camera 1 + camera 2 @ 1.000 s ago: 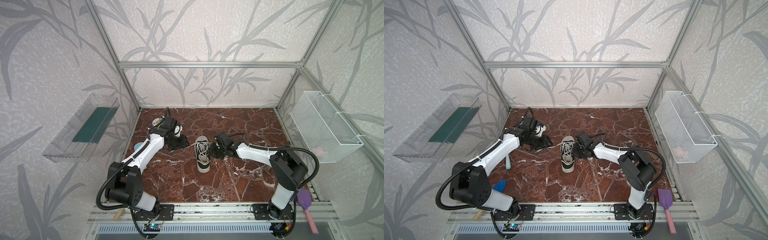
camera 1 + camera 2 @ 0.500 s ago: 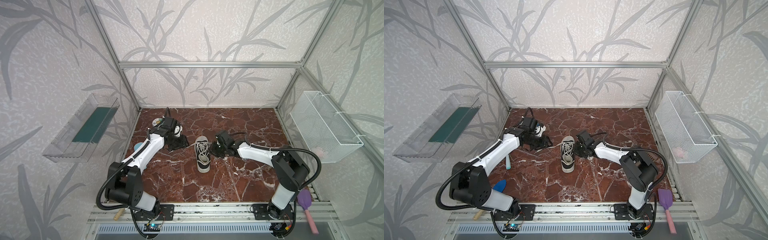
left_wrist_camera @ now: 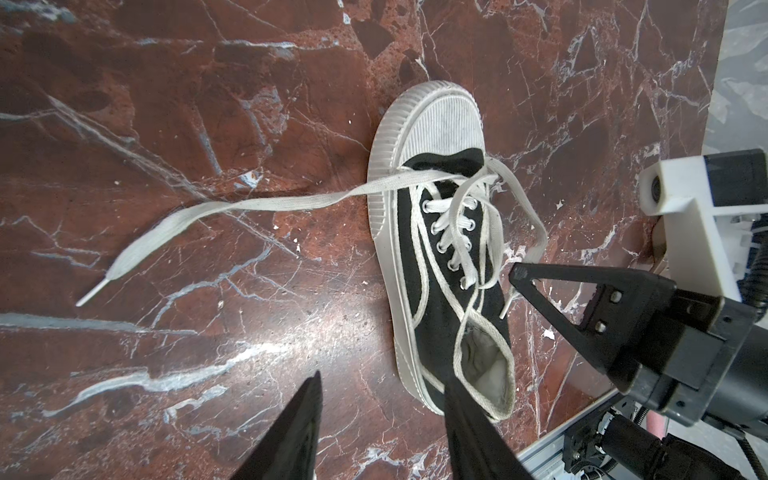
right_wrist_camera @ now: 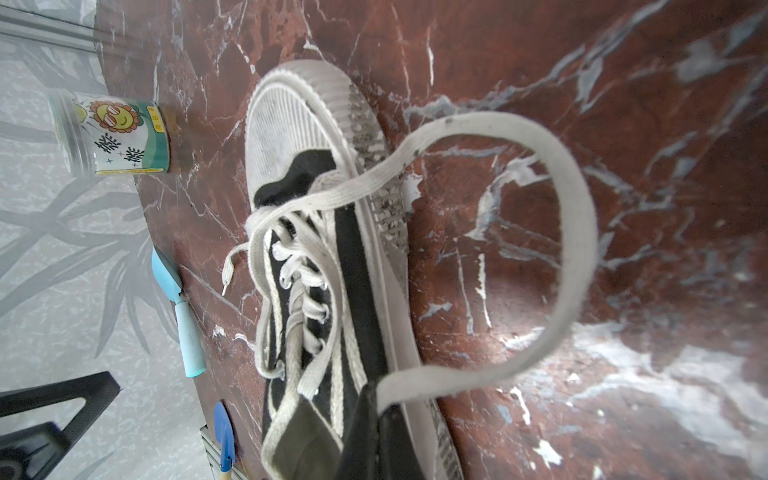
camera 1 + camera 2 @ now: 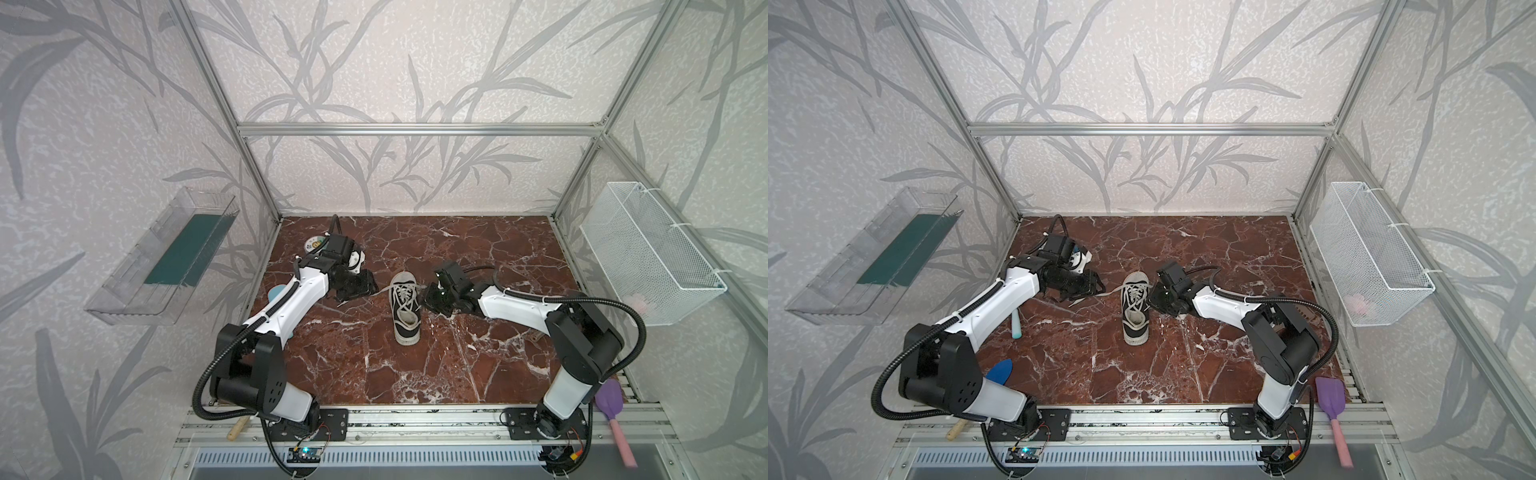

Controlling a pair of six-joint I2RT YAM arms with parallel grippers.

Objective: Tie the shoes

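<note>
I see the right gripper (image 4: 376, 411) clenched on a looped lace (image 4: 575, 232) of the sneaker (image 5: 405, 307), mid-frame on the surface (image 5: 457, 365). The left gripper (image 3: 382, 378) is released, left of it.

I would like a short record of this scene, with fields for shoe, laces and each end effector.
shoe: black sneaker, upright on marble table, untied
loose lace: trails across the table, ungripped
looped lace: arcs from sneaker into right end effector
left end effector: open, holding nothing
right end effector: shut on looped lace

Matt canvas sneaker (image 3: 441, 320), ribbed rubber toe cap (image 3: 436, 124), glossy, perhaps marble, table (image 3: 174, 124).
</note>
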